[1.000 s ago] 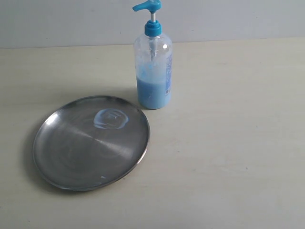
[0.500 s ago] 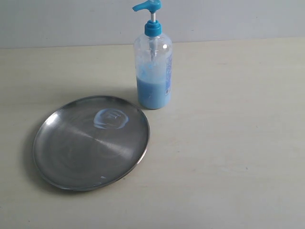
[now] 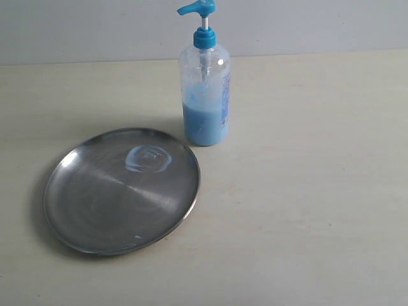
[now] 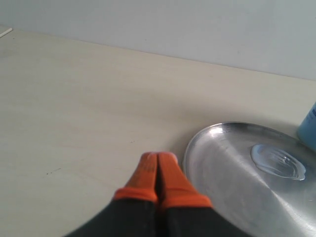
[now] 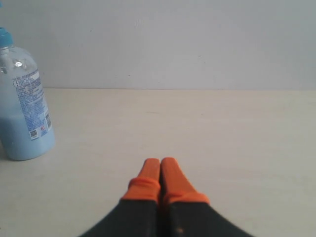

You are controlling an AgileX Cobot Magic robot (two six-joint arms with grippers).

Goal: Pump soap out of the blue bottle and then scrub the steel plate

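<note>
The blue bottle (image 3: 204, 83) stands upright behind the steel plate (image 3: 102, 217), its pump head up and pale blue liquid filling its lower part. A light-blue blob of soap (image 3: 148, 158) lies on the plate's far half. Neither gripper shows in the exterior view. In the left wrist view my left gripper (image 4: 158, 157) is shut and empty, just off the rim of the steel plate (image 4: 232, 197); the soap (image 4: 278, 161) shows there too. In the right wrist view my right gripper (image 5: 160, 161) is shut and empty, well apart from the blue bottle (image 5: 25, 113).
A pale wooden table (image 3: 306, 191) carries everything, with a grey wall (image 3: 306, 25) behind it. A corner of the blue bottle (image 4: 310, 129) shows at the edge of the left wrist view.
</note>
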